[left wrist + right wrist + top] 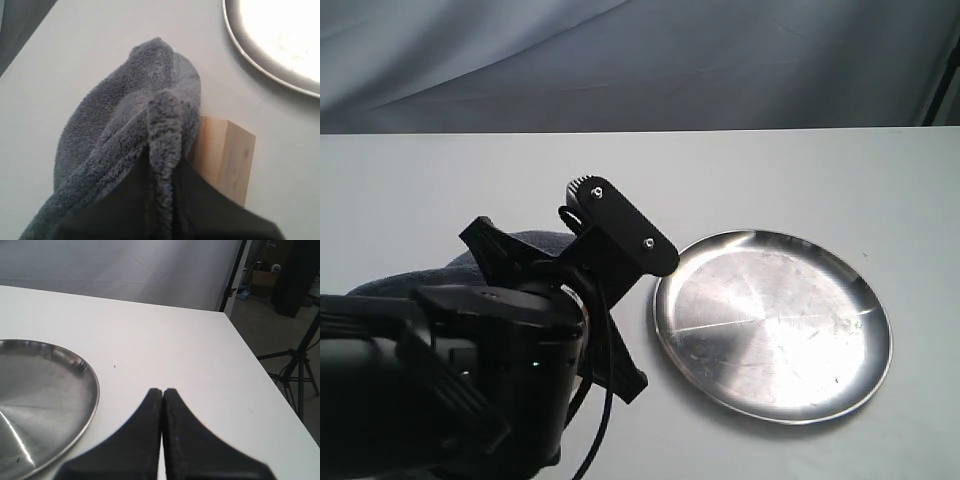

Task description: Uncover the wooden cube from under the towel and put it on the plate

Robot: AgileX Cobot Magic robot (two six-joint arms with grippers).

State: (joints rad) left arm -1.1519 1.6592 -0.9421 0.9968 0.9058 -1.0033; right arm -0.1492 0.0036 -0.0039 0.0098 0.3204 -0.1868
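The left tool (162,157) is pinching a raised fold of the towel (115,110). Its two dark fingers (200,205) are closing tight on a narrow ridge of fleece, with nothing else between them. Right beside that ridge the wooden cube (225,150) is showing two pale faces and a top edge. It is sitting on the table (100,40), with one side touching the fleece and its lower part hiding behind a finger. The rest of the towel is bunching away from the cube in a soft hump. The plate (260,55) is lying farther out, apart from the cube, with bare table between them.

In the exterior view the left arm (500,370) is blocking the cube altogether, and only slivers of towel are peeking out behind it. The right tool (162,395) is hovering over the table near the plate's rim, with its jaws pressing together and holding nothing.

The risks seem to lie in the pull. The bite is taking only a thin crest of plush cloth, so the fleece may be slipping out as the arm lifts, and the towel could then drop back over the block. Because the cloth is leaning against the cube, a sideways drag may be nudging or tipping it and shifting it from where the next grasp expects it. A wide sweep toward the plate could also be draping the towel across the steel and covering the spot where the cube has to go.
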